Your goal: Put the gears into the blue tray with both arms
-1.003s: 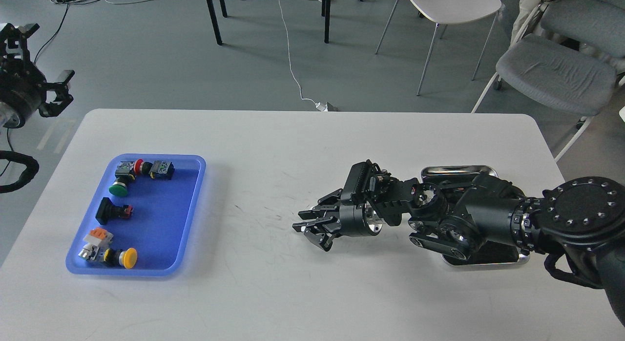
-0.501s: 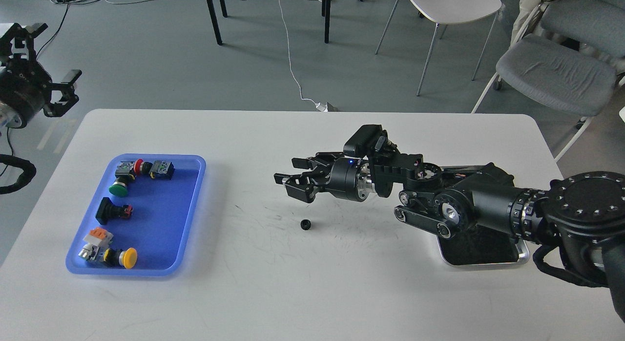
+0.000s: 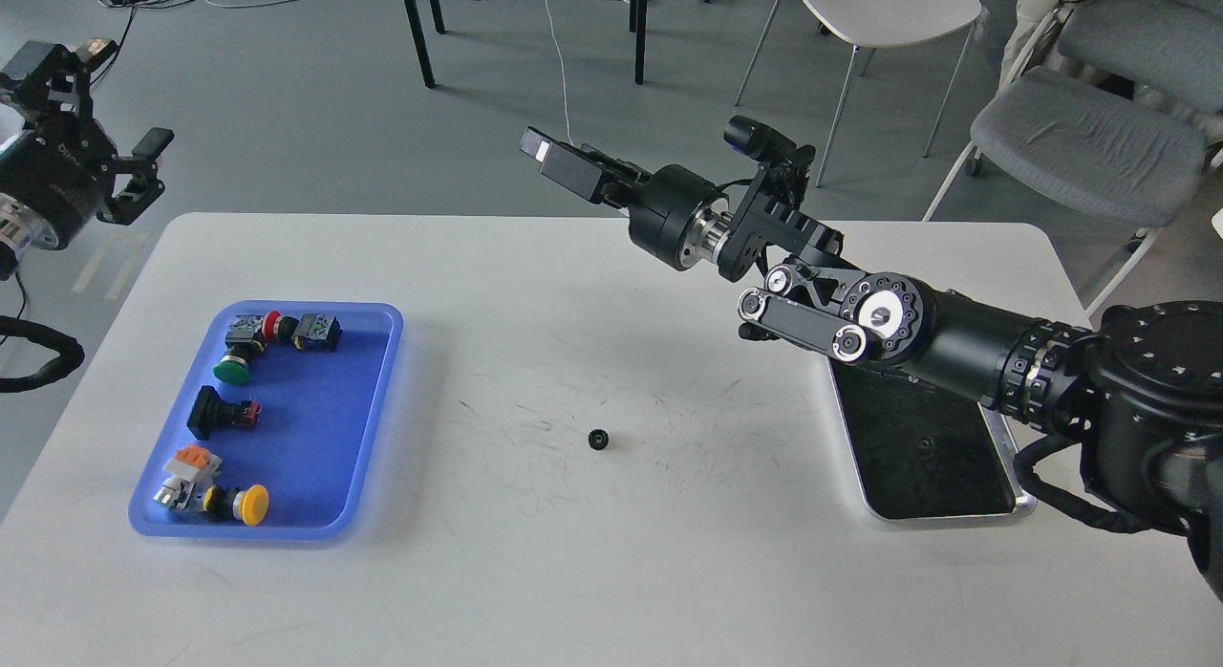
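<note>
One gear (image 3: pixel 598 441) sits mid-table (image 3: pixel 573 571), well right of blue tray (image 3: pixel 387 361), not in it. Right gripper (image 3: pixel 554 162) is raised beyond it; left gripper (image 3: pixel 115 170) off-table beyond tray. Finger state: left open, can't tell for right. Right arm looks nearer.

No text or label can be read
</note>
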{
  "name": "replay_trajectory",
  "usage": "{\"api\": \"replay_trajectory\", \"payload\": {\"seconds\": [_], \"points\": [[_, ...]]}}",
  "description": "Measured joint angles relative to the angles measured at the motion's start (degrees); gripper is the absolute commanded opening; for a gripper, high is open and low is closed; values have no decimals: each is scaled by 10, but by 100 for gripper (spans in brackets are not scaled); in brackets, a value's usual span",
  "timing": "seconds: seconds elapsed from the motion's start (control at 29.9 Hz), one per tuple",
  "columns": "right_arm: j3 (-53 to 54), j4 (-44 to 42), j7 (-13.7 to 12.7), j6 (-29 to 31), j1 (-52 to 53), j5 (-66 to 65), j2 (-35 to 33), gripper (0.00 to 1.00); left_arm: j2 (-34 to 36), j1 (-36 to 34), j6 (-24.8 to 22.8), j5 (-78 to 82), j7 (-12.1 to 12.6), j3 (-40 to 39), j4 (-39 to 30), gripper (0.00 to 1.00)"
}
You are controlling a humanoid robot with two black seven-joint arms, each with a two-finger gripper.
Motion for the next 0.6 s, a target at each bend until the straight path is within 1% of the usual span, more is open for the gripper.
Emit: {"api": "replay_trajectory", "payload": {"seconds": [0.17, 0.3, 0.4, 0.6], "points": [[49, -1, 0, 1, -6, 83, -37, 94, 15, -3, 0, 46, -2, 0, -22, 99], [58, 0, 0, 1, -15, 143, -63, 94, 36, -3, 0, 86, -4, 0, -77, 99], [67, 0, 0, 0, -20, 182, -83, 94, 40, -2, 0, 122, -5, -2, -101, 99], [76, -1, 0, 0, -23, 288, -122, 95, 35, -2, 0, 148, -7, 0, -117, 98]]}}
